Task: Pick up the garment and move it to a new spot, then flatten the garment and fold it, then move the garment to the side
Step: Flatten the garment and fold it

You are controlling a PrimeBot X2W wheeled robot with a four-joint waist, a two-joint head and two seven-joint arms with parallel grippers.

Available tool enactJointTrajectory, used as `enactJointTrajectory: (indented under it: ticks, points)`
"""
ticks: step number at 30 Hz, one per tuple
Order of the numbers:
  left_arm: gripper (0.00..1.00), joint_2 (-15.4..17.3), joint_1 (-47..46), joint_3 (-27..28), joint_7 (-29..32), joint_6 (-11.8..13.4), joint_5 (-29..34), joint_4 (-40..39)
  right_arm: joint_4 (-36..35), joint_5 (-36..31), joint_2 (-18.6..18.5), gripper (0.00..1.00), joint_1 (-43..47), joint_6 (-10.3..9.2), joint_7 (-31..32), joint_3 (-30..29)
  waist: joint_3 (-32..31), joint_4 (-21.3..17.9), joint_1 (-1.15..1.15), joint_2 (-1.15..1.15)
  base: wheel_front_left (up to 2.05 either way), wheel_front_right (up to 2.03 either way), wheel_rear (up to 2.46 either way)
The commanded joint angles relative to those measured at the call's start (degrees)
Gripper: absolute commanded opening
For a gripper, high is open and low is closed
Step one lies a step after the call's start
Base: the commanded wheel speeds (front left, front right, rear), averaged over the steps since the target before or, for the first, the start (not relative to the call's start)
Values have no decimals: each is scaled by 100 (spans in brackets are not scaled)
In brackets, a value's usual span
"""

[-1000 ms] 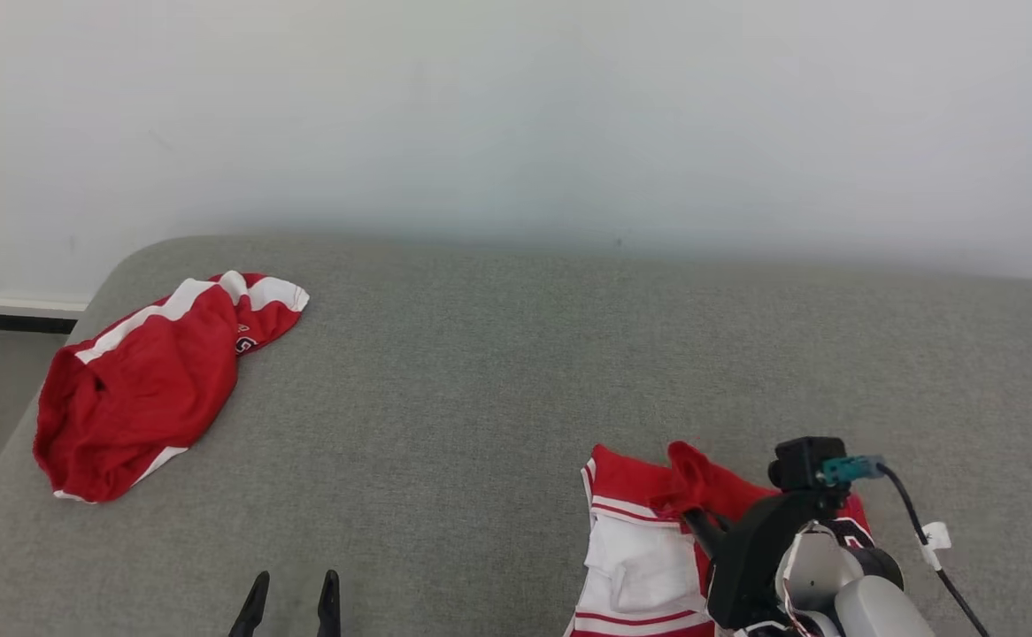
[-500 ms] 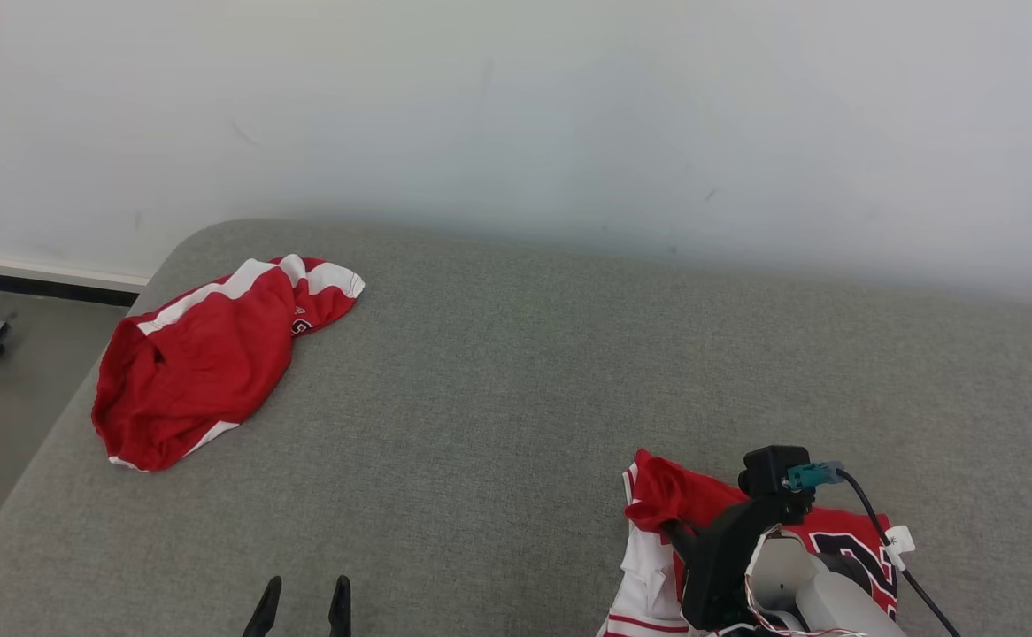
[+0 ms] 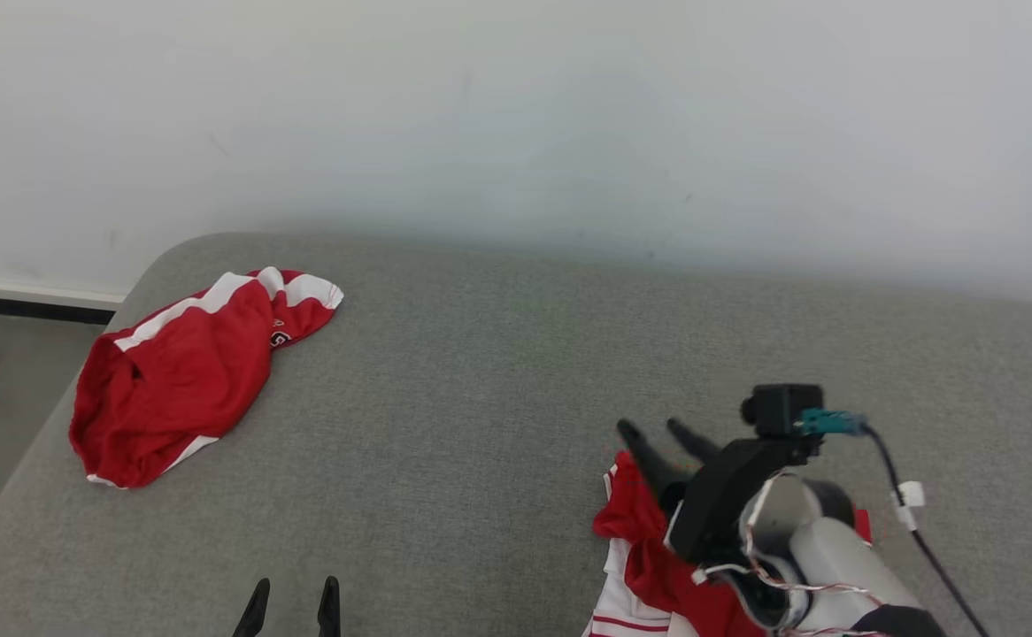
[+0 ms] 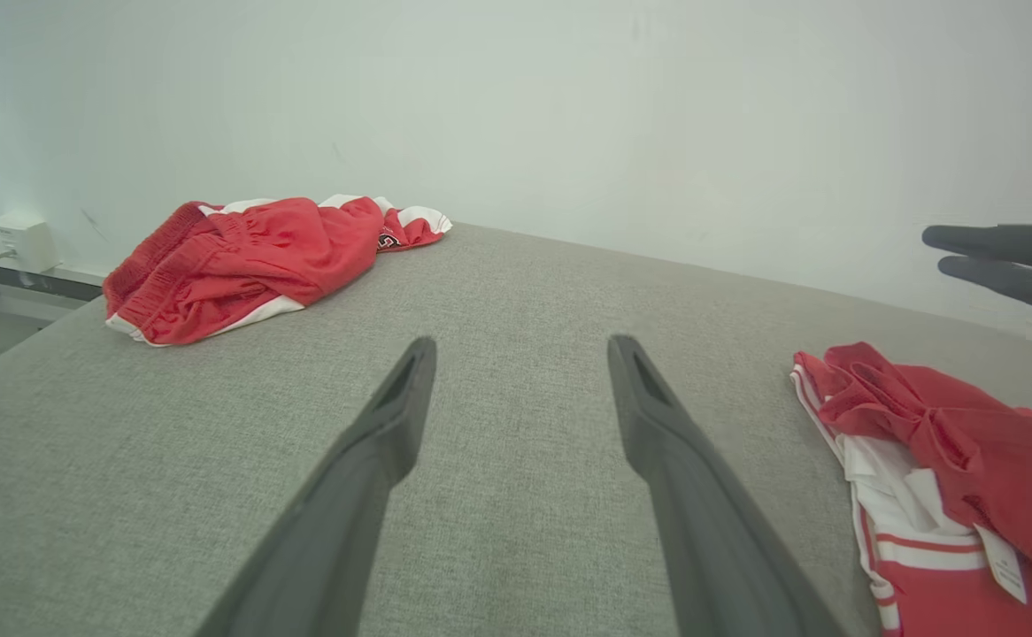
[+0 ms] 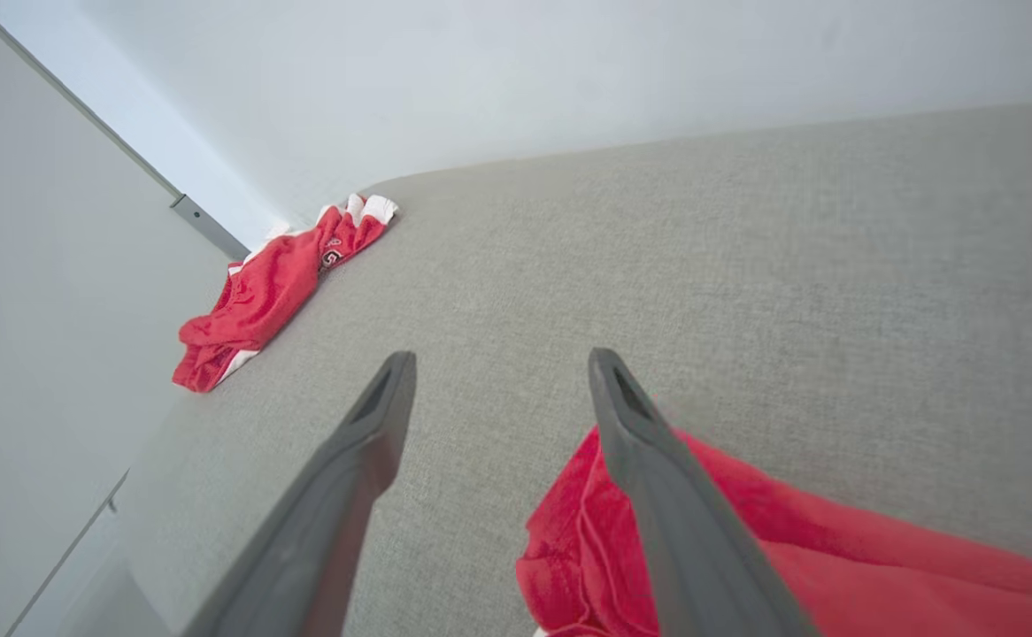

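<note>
Garment (image 3: 649, 566) lies under wide-open, empty right end effector (image 3: 649, 425).

Right gripper (image 3: 655, 432) has its jaws spread, nothing between them; the red-and-white garment (image 3: 647, 566) is bunched just below the fingers. Left gripper (image 3: 294, 586) is spread too, with red shorts (image 3: 171, 380) well ahead-left of its jaws on the grey cushion (image 3: 481, 398).

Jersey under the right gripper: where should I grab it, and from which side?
I'd grip the bunched red fold at the jersey's far edge, where cloth stands up off the grey cushion. Come straight down from above with the open right gripper, which hangs just over it; the rest lies flatter.
</note>
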Motion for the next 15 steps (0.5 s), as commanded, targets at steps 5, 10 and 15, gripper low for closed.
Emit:
enactJointTrajectory:
  ticks: [5,10,15]
  points:
    - [100,-10,50,-10,-16,19,-4,-49,-284,-621,-295,100,264,-14,-273,-767,-12,-144,0,0,0,0,0]
    - [100,-11,46,-46,-16,23,-24,-57,-557,-1189,-434,100,815,-14,-251,-1439,-1,-160,0,0,0,0,0]
    - [100,-10,30,-29,-16,40,-24,-78,-958,-1682,-354,0,1482,-14,-19,-1837,15,-168,0,0,0,0,0]
